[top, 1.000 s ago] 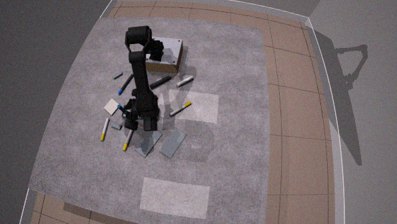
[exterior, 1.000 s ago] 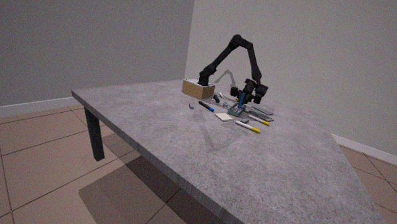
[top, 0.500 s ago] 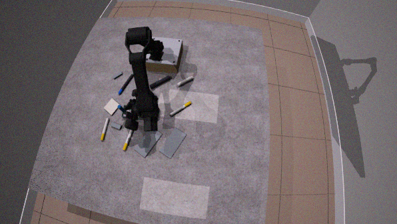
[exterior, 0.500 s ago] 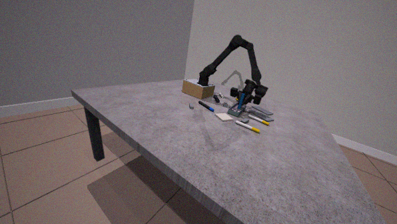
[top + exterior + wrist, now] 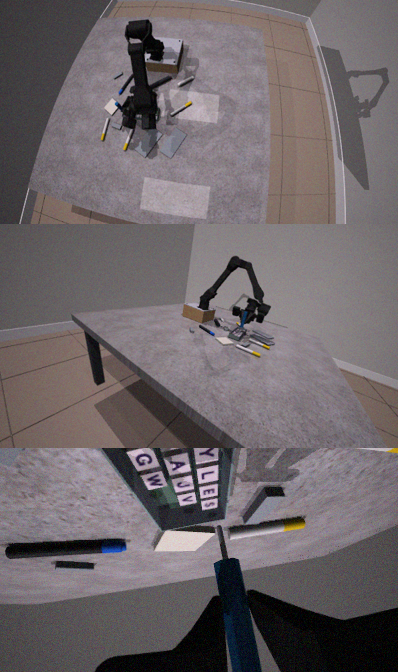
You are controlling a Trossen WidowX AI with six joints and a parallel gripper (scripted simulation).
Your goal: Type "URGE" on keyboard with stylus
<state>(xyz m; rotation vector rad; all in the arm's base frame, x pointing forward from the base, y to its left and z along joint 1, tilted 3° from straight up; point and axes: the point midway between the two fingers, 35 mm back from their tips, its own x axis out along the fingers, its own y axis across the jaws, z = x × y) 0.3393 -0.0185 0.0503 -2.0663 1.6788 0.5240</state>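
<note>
The stylus (image 5: pixel 118 106) (image 5: pixel 244 319) (image 5: pixel 231 583) has a blue body and a thin grey tip. My gripper (image 5: pixel 244 315) (image 5: pixel 233 599) is shut on the blue body, tip pointing down. The keyboard (image 5: pixel 234 336) (image 5: pixel 192 518) is dark grey-green with white letter keys; G, W, A, J, V, Y, L, E and S show in the wrist view. In that view the tip appears just past the keyboard's near end, beside the S key. Whether it touches anything cannot be told. The arm hides most of the keyboard in the top view.
A cream pad (image 5: pixel 111 107) (image 5: pixel 224 341) (image 5: pixel 182 541) lies by the keyboard. A black marker with blue cap (image 5: pixel 207 330) (image 5: pixel 65 548), white markers with yellow caps (image 5: pixel 105 129) (image 5: pixel 248 351) and two grey slabs (image 5: pixel 173 143) lie around. The arm's base sits on a box (image 5: pixel 197 314).
</note>
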